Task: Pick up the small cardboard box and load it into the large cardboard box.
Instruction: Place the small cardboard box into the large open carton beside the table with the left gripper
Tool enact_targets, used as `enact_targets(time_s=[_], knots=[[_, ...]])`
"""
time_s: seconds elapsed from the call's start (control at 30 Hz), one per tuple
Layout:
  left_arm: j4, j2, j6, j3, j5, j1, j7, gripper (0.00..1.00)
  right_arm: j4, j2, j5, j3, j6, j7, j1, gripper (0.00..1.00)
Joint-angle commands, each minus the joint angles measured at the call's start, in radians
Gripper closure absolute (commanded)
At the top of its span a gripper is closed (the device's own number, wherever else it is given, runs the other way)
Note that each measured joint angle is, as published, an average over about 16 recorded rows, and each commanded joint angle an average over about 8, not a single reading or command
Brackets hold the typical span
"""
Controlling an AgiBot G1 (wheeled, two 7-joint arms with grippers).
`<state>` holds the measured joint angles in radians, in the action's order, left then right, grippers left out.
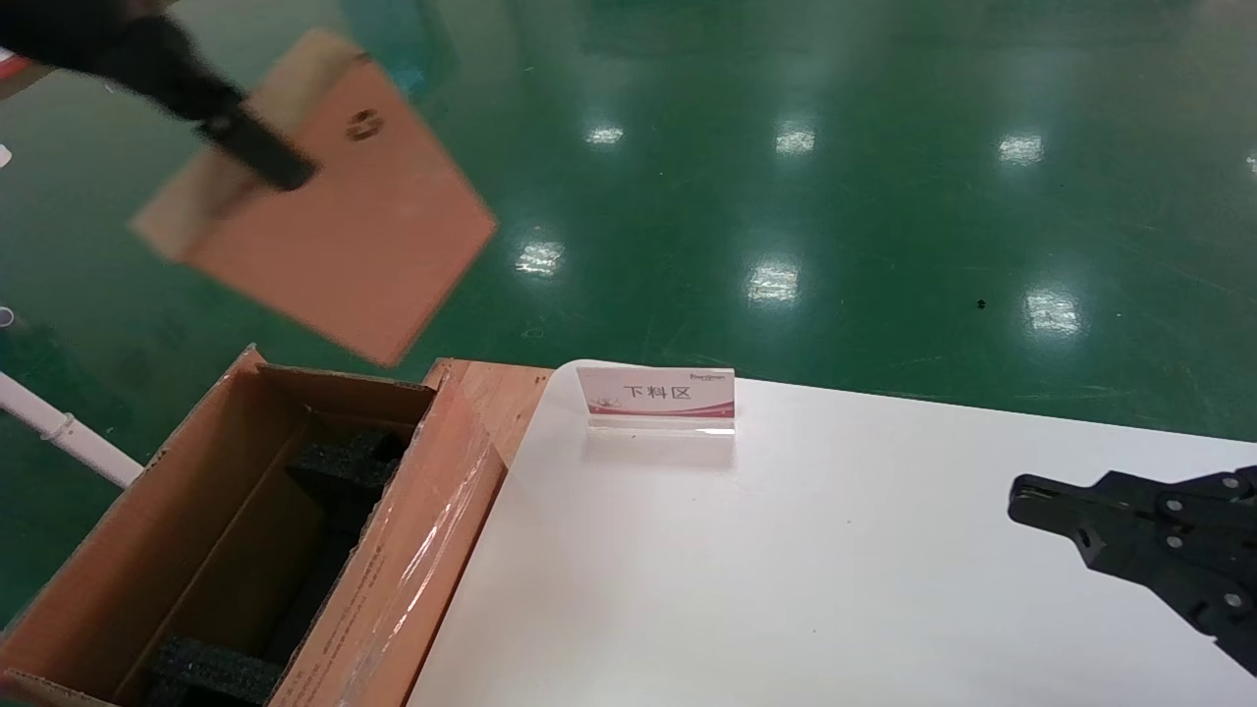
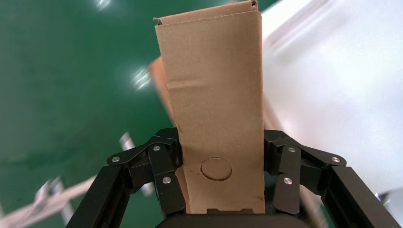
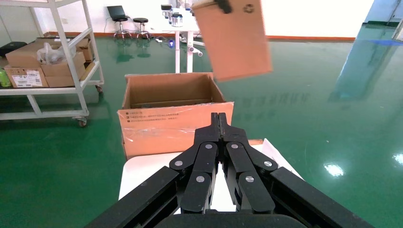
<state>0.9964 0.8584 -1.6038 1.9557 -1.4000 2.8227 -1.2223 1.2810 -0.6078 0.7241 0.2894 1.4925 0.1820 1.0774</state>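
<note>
My left hand point(image 2: 221, 190) is clamped on the small cardboard box point(image 1: 334, 206), holding it tilted in the air above and beyond the large cardboard box point(image 1: 226, 550). So the pickup is done; lowering it into that open carton, beside the worktop point(image 1: 786, 570), is left. My right hand point(image 3: 219, 124) idles over the worktop, fingers together.

Left claw point(image 2: 219, 166) clamped on narrow side of small cardboard box point(image 2: 214, 95), green floor point(image 2: 62, 85) beyond
</note>
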Motion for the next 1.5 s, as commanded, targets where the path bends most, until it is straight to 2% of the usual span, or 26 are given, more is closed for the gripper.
enact_targets(time_s=[0.03,0.3,0.33,0.57,0.6,0.83,1.5], knots=[[0.003,-0.003,0.000,0.077,0.016,0.044,0.026,1.00,0.000,0.000,0.000,0.000,0.000,0.000,0.000,1.00],[-0.026,0.004,0.002,0.345,0.103,0.078,0.082,1.00,0.000,0.000,0.000,0.001,0.000,0.000,0.000,1.00],[-0.030,0.004,0.003,0.373,0.117,0.079,0.084,1.00,0.000,0.000,0.000,0.001,0.000,0.000,0.000,0.97],[-0.051,-0.013,0.019,0.499,0.189,0.076,0.076,1.00,0.000,0.000,-0.001,0.001,0.000,-0.001,0.000,0.09],[-0.052,-0.017,0.022,0.509,0.194,0.075,0.073,1.00,0.000,0.000,-0.001,0.001,-0.001,-0.001,0.000,0.00],[-0.039,-0.061,0.044,0.540,0.209,0.064,0.050,1.00,0.000,0.001,-0.001,0.002,-0.001,-0.001,0.000,0.00],[0.051,-0.166,0.136,0.531,0.182,-0.002,-0.031,1.00,0.000,0.001,-0.002,0.003,-0.001,-0.001,0.001,0.00]])
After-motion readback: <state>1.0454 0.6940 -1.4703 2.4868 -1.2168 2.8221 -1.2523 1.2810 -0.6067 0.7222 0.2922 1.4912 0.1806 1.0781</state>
